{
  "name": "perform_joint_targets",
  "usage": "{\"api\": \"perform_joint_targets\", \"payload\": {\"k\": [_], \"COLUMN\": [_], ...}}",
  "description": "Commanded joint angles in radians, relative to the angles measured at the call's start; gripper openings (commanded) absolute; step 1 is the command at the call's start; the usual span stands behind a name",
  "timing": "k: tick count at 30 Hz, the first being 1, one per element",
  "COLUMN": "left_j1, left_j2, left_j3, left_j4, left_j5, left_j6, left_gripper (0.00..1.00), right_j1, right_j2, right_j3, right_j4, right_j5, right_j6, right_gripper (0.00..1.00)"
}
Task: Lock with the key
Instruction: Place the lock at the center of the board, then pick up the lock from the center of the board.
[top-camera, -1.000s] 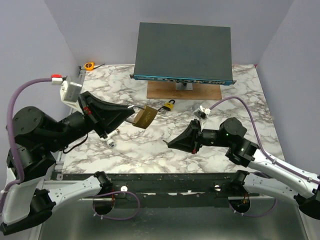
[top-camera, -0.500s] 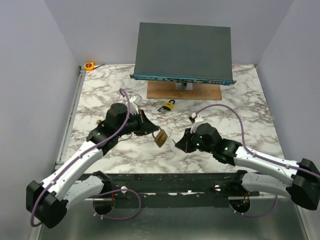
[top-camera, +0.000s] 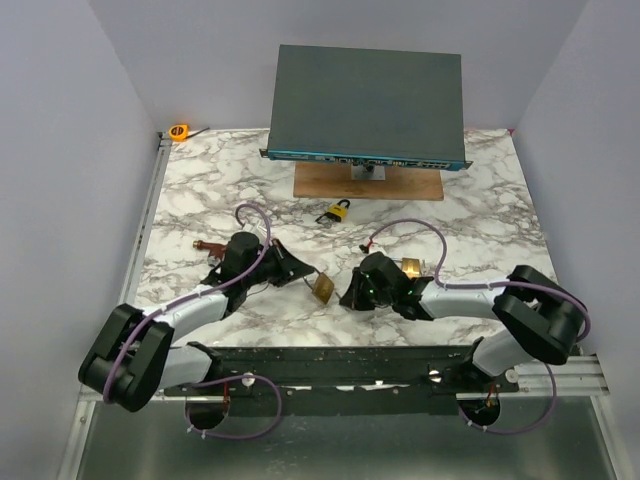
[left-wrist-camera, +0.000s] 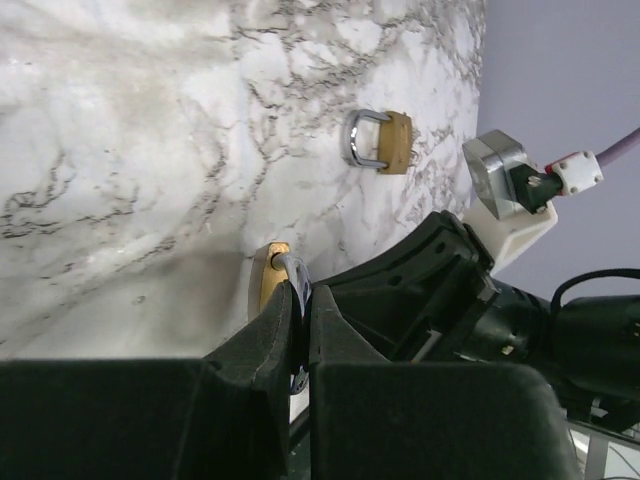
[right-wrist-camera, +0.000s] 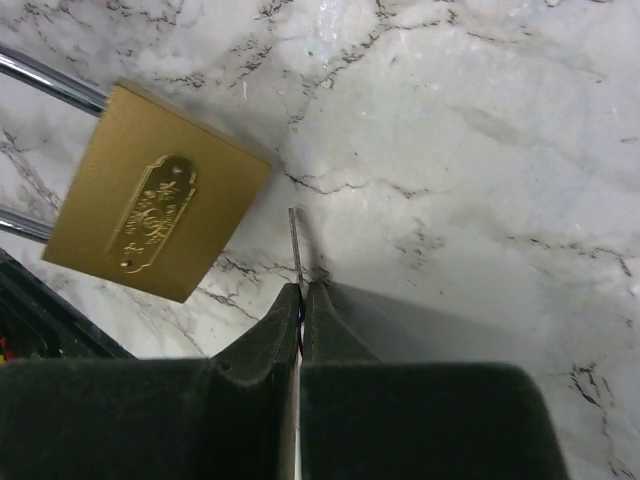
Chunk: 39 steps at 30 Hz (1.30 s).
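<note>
Both lower than before, the left gripper (left-wrist-camera: 300, 300) clamps the rectangular brass padlock (right-wrist-camera: 160, 205) by its shackle, and the right gripper (right-wrist-camera: 300, 300) pinches a mostly hidden thin metal key (right-wrist-camera: 294, 248).

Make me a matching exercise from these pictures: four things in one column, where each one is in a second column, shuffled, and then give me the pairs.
Things
1. big padlock
2. key
3. small padlock
4. tape measure

Places
A. at the back left corner of the table
B. pinched in the right gripper
C. lying free in front of the wooden board
D. held in the left gripper

Pairs: 1-D, 2-B, 3-C, 4-A
</note>
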Motion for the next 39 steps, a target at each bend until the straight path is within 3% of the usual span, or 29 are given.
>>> {"api": "perform_joint_targets", "payload": {"k": [1, 5, 9, 11, 13, 14, 19, 22, 26, 30, 39], "left_j1": [0.018, 0.02, 0.02, 0.021, 0.022, 0.021, 0.022, 0.021, 0.021, 0.021, 0.021], "left_j2": [0.054, 0.066, 0.056, 0.033, 0.004, -0.008, -0.069, -0.123, -0.2, -0.279, -0.395], "left_j3": [-0.037, -0.059, -0.053, -0.044, -0.023, -0.009, 0.013, 0.017, 0.097, 0.189, 0.337], "left_j4": [0.279, 0.273, 0.187, 0.105, -0.003, -0.056, -0.204, -0.232, -0.401, -0.554, -0.734], "left_j5": [0.017, 0.004, -0.003, -0.037, -0.077, -0.095, -0.166, -0.184, -0.258, -0.305, -0.272], "left_j6": [-0.093, -0.087, -0.058, -0.029, 0.003, 0.021, 0.069, 0.083, 0.139, 0.193, 0.272], "left_gripper": [0.0, 0.0, 0.0, 0.06, 0.24, 0.28, 0.54, 0.62, 0.7, 0.7, 0.7], "right_j1": [0.0, 0.0, 0.0, 0.0, 0.0, 0.0, 0.001, 0.0, 0.001, -0.011, -0.074], "right_j2": [0.059, 0.051, 0.039, 0.024, 0.006, -0.006, -0.04, -0.049, 0.064, 0.228, 0.489], "right_j3": [0.023, 0.024, 0.044, 0.05, 0.055, 0.058, 0.093, 0.135, 0.289, 0.423, 0.634], "right_j4": [0.063, 0.058, 0.015, 0.001, -0.022, -0.035, -0.09, -0.104, -0.164, -0.18, -0.13], "right_j5": [0.016, 0.047, 0.07, 0.079, 0.099, 0.111, 0.177, 0.288, 0.484, 0.653, 0.736], "right_j6": [0.045, 0.045, 0.022, 0.012, 0.007, 0.004, -0.007, 0.007, -0.028, -0.102, -0.074], "right_gripper": [0.01, 0.12, 0.4, 0.5, 0.57, 0.61, 0.68, 0.73, 0.78, 0.82, 0.79]}}
